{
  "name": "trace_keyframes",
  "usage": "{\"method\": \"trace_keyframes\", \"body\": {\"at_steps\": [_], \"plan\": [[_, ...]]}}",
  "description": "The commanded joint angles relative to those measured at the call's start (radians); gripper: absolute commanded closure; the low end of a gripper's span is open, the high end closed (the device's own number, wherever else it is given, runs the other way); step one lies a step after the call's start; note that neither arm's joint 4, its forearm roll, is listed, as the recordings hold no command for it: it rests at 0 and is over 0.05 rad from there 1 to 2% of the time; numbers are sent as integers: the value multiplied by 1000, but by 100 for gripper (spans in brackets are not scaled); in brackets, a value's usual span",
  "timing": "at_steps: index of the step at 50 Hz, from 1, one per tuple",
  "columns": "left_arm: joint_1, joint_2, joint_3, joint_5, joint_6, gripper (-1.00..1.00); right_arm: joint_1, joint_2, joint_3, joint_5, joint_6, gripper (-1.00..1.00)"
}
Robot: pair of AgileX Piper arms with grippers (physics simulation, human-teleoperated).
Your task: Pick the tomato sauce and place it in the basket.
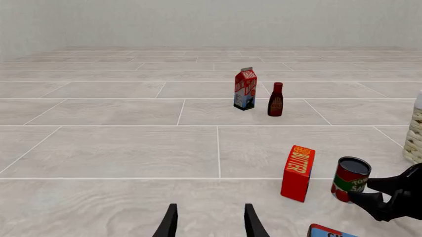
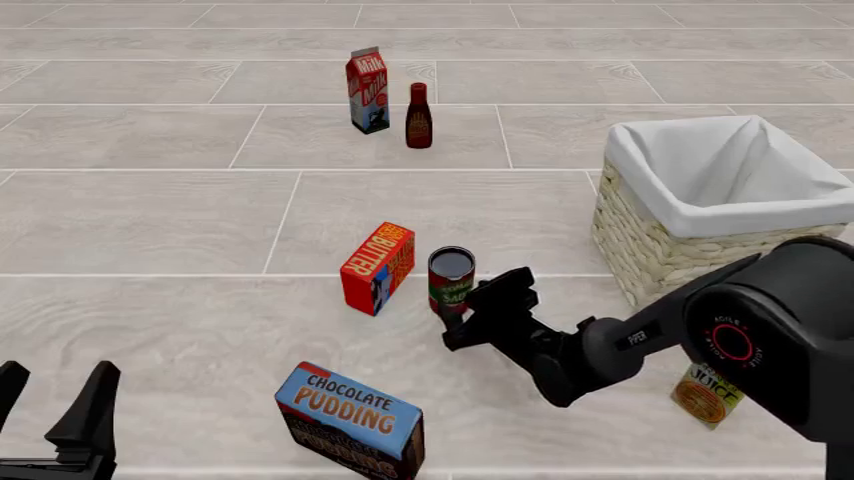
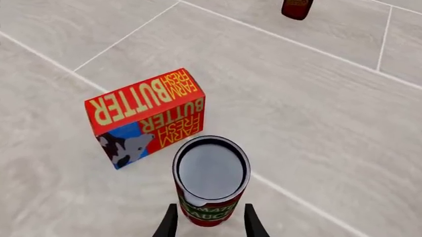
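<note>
One tomato sauce (image 2: 451, 280) — one basket (image 2: 714, 205) — two grippers.

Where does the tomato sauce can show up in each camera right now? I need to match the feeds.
Front view: tomato sauce just below centre, at the right gripper.
Left wrist view: lower right, next to the right gripper.
Right wrist view: bottom centre, between the fingers, seen from above.
Shared landmark: the red butter box beside the can in all three views.
</note>
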Motion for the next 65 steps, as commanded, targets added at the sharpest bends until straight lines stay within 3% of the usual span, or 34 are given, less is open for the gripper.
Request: {"method": "trace_keyframes", "body": {"at_steps": [1,65], "plan": [[0,0,0,0,0,-100,5,6,-6,2,-5,-100],[0,0,0,0,0,-100,-4,39,-32,4,-2,-100]]}}
